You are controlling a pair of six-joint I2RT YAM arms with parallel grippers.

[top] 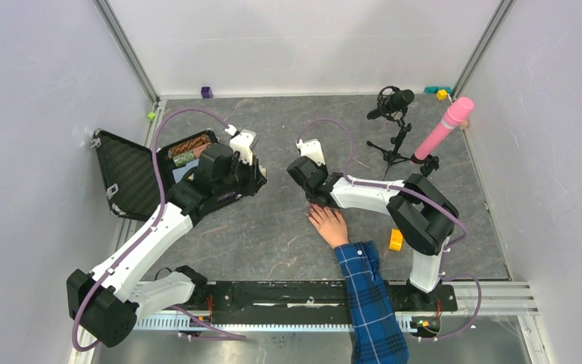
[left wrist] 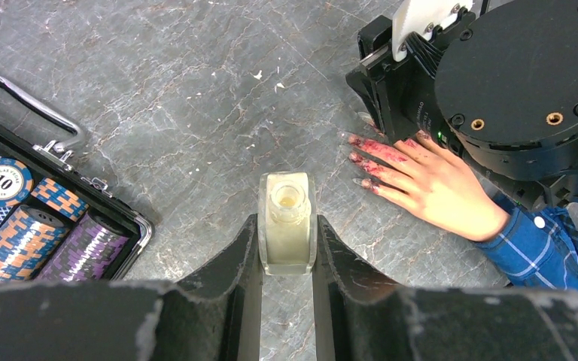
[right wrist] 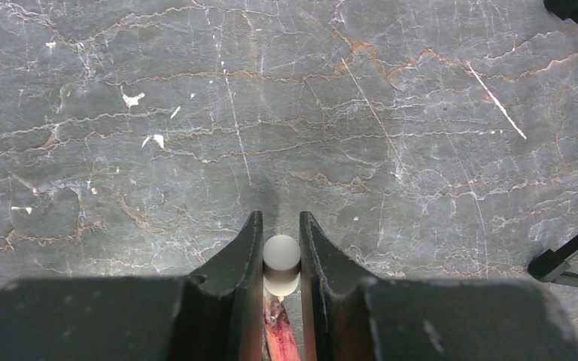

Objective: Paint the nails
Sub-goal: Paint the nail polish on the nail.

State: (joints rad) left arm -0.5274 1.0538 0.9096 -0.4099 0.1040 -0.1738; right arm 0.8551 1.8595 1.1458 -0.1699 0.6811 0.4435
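Hand [top: 328, 224] flat beneath right end effector [right wrist: 280, 232]

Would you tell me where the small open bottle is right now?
In the left wrist view, the bottle sits clamped between the left gripper's jaws, with the person's hand to its right and the poker chip case to its left.

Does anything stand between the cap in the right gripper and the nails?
Nothing visible does. The right gripper holds the white cap directly over a red-smeared finger; the bottle sits aside in the left gripper.
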